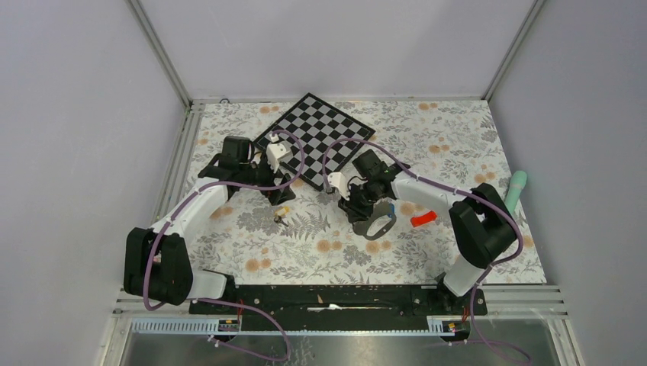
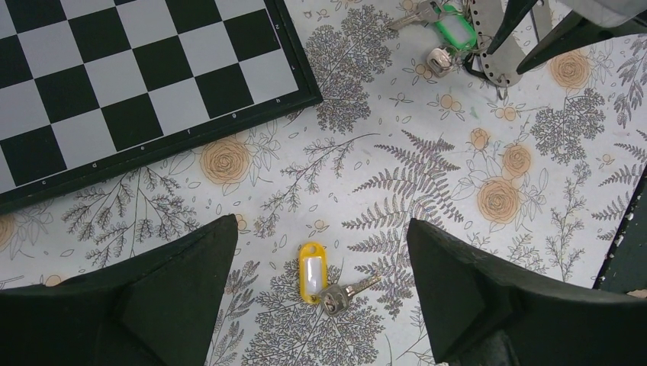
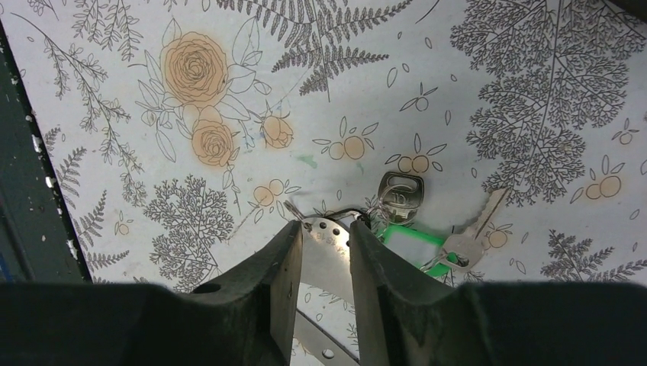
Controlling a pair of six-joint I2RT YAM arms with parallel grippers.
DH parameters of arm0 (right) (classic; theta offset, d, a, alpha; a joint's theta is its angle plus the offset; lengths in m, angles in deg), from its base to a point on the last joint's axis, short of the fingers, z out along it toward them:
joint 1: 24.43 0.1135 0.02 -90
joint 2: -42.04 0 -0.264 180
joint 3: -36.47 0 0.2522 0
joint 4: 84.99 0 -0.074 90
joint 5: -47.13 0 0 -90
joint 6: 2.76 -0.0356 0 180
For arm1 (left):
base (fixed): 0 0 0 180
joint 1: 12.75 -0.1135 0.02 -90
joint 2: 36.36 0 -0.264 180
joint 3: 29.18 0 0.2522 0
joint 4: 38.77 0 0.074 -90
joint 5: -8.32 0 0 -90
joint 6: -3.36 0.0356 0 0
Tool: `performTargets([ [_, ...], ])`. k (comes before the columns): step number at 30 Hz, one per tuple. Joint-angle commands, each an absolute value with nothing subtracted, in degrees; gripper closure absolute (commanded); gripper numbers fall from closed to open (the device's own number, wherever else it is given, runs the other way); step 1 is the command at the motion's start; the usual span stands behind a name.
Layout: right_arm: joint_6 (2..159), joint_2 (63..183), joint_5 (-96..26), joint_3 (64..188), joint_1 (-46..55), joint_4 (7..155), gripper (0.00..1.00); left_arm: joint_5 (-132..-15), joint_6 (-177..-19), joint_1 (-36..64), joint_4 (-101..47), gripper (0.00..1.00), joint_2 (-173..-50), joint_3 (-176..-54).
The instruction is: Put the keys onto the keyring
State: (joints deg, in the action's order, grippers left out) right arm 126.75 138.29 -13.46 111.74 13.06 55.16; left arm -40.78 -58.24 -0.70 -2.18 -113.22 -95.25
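Note:
A key with a yellow tag [image 2: 311,272] lies flat on the floral cloth, in view between my left gripper's open fingers [image 2: 175,297]; it also shows in the top view [image 1: 281,216]. My left gripper [image 1: 277,200] hovers well above the cloth, behind it, and is empty. My right gripper [image 3: 324,229] is partly open at the grey metal keyring [image 3: 326,259], close to the cloth. A green-tagged key [image 3: 412,244] and silver keys [image 3: 400,194] hang at the ring's end. The keyring [image 1: 379,226] shows below my right gripper [image 1: 365,210], with a blue tag [image 1: 391,210] beside it.
A black-and-white checkerboard [image 1: 317,137] lies at the back, close behind both grippers. A red tag-like item [image 1: 423,219] lies right of the keyring. A pale green object [image 1: 516,191] sits at the cloth's right edge. Walls enclose three sides.

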Motion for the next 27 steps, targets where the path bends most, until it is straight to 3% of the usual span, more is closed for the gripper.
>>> performTargets([
  [1,129.3,139.5,-14.6,114.4,14.3,51.0,0.64,-38.4,-58.2,-1.0,-3.0,0.09,-111.8,-97.4],
  [8,129.7,139.7,-15.5,114.4,14.5,49.6,0.66,-37.7,-58.5,-1.0,-3.1,0.1,-112.0,-97.9],
  [16,132.1,141.9,-12.5,116.4,16.2,46.8,0.6,-37.7,-58.1,-1.0,-3.0,0.09,-112.0,-97.9],
  [27,134.4,145.8,-12.0,117.3,17.0,45.8,0.62,-38.3,-57.2,-1.0,-2.2,0.09,-111.4,-98.1],
])
